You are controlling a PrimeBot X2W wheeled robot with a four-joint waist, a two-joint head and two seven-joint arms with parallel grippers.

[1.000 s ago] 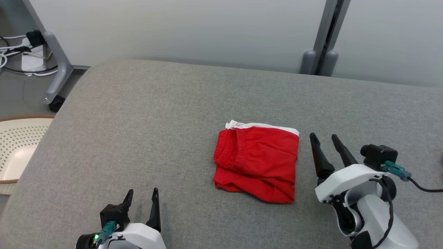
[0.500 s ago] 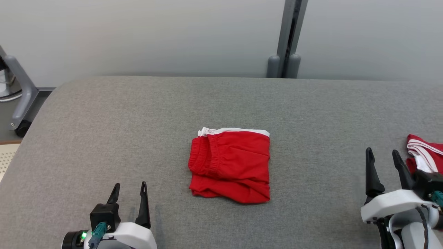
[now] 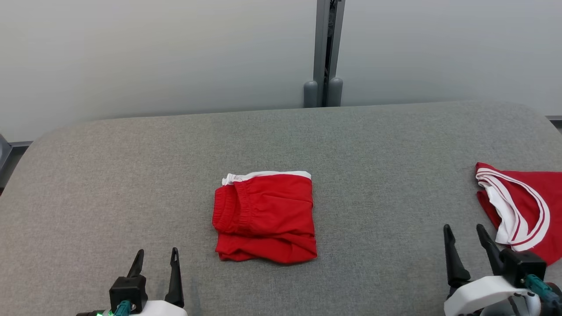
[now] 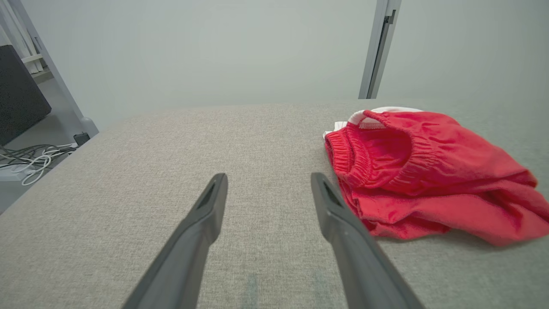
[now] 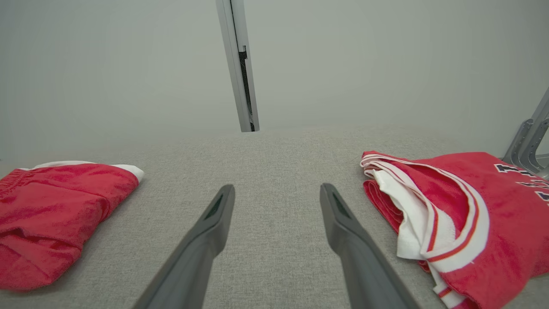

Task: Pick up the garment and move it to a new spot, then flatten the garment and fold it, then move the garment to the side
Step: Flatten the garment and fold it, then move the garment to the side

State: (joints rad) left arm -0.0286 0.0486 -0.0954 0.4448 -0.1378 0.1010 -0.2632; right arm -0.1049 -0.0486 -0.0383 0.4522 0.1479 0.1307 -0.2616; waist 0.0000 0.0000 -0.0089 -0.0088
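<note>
Apparently the garment to handle now is the red jersey (image 3: 522, 206), which lies loosely bunched at the right end of the grey table (image 3: 131, 175), its white-and-red striped trim turned toward the middle. We judge so because the red shorts (image 3: 265, 217) at the table's centre look folded into a compact square, elastic waistband to the left. The right end effector (image 3: 463, 228) hangs low just beside the jersey's near left edge, fingers apart and empty. The left end effector (image 3: 157, 252) sits near the table's front edge, left of the shorts, its fingers likewise apart with nothing between them.

To pick well, we shift the right end effector rightward over the jersey, come down with the fingers wide, and pinch flat cloth beside the trim rather than the thick bunched fold, which could slip. We lift until the hanging cloth clears the table, then carry it to the bare stretch between the shorts and the right end. We keep it well apart from the shorts so that spreading it does not disturb their fold. The left end effector can take an opposite edge once the jersey comes within its reach.
</note>
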